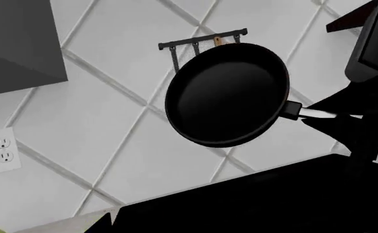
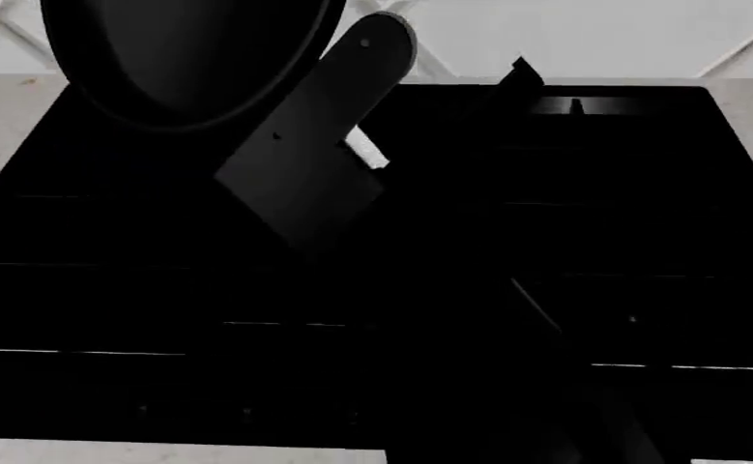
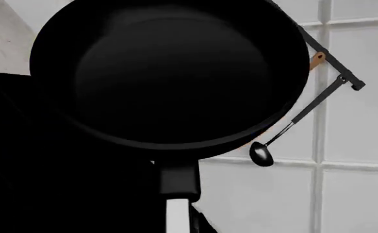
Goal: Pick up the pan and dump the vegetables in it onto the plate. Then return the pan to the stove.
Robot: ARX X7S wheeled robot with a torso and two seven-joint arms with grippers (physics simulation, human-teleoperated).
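While tilted above the stove's [image 2: 634,242] far left corner, the pan [image 2: 183,58] is empty
Right gripper [image 2: 350,164] clenches its handle; left gripper's state cannot be told

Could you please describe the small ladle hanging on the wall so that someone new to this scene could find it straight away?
Start at the white tiled wall behind the stove and find the dark utensil rail mounted on it. The ladle hangs from that rail by a long thin handle, beside the raised pan. Its small, glossy, rounded bowl sets it apart from the far larger pan.
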